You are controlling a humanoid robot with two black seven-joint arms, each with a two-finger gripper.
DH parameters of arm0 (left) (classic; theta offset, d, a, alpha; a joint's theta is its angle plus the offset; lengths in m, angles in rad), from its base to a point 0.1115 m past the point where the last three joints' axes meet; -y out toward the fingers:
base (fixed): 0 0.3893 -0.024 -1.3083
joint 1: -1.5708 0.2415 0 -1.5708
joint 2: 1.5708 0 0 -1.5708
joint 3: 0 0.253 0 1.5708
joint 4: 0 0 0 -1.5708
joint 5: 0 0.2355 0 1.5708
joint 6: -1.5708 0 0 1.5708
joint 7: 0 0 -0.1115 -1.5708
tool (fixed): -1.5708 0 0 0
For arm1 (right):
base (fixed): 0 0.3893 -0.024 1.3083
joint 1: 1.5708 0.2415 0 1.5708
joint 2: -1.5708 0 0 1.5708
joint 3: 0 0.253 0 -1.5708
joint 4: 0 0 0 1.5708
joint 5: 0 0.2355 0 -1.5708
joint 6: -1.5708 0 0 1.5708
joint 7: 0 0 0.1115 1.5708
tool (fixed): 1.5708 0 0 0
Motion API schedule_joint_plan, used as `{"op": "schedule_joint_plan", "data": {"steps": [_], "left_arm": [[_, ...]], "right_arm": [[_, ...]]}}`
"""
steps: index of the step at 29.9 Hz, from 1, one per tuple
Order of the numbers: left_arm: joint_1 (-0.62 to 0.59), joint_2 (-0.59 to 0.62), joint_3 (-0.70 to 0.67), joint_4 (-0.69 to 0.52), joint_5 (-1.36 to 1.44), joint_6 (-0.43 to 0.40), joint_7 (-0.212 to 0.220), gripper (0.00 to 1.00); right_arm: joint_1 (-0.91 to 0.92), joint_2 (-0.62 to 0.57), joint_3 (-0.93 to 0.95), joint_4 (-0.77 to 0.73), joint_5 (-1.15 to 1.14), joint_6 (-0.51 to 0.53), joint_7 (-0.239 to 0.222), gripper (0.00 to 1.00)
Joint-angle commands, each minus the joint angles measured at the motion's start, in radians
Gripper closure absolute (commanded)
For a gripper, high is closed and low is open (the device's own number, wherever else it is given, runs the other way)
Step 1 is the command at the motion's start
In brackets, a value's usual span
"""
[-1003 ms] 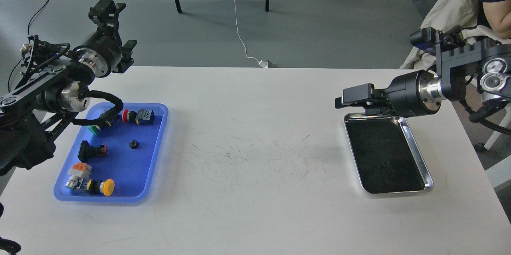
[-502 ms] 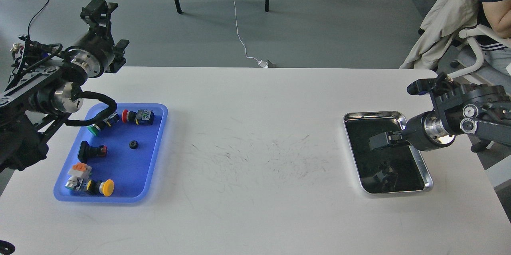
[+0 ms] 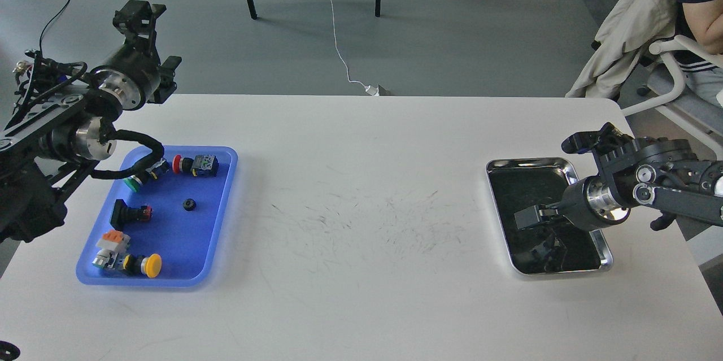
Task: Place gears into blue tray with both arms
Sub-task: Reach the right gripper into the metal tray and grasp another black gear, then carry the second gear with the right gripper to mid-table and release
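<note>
One small black gear (image 3: 188, 204) lies in the middle of the blue tray (image 3: 181, 239) at the table's left. My left gripper (image 3: 137, 12) is raised above the table's back-left corner, well clear of the tray; its fingers are too dark to tell apart. On the right, my right gripper (image 3: 527, 217) hangs low over the dark floor of the silver metal tray (image 3: 531, 162), with its reflection just below it. Whether its fingers are open or hold anything cannot be told. No other gear shows.
Several coloured push-button switches share the blue tray: red (image 3: 195, 164), green (image 3: 134, 182), black (image 3: 129, 213), orange-white (image 3: 113, 240) and yellow (image 3: 144, 265). A seated person and a chair (image 3: 678, 50) are at the far right. A cable from my left arm droops over the blue tray's back-left corner.
My right arm has dropped from above the silver tray's far edge down into the tray and come nearer. The left gripper shifted slightly left a second ago and has since stayed still.
</note>
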Motion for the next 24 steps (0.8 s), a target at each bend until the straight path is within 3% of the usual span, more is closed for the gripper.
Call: {"op": "schedule_joint_plan", "data": {"steps": [1,11,16,18,22,24], "left_arm": [[0.0,0.001,0.0,0.0,0.0,0.0,0.0,0.02],[0.0,0.003,0.0,0.001,0.0,0.0,-0.001,0.02],[0.0,0.003,0.0,0.001,0.0,0.0,-0.001,0.02],[0.0,0.004,0.0,0.001,0.0,0.0,-0.001,0.02],[0.0,0.004,0.0,0.001,0.0,0.0,-0.003,0.02],[0.0,0.004,-0.001,0.001,0.0,0.0,-0.003,0.02]], "right_arm": [[-0.003,0.007,-0.005,-0.003,-0.002,0.0,0.004,0.23],[-0.005,0.02,-0.014,-0.018,-0.008,0.0,0.013,0.49],[-0.011,0.02,-0.014,-0.019,-0.02,0.0,0.013,0.55],[-0.011,0.02,-0.014,-0.019,-0.022,0.0,0.015,0.62],[-0.002,0.018,-0.013,-0.018,-0.02,0.0,0.018,0.9],[0.015,0.015,-0.011,-0.015,-0.015,0.0,0.02,0.96]]}}
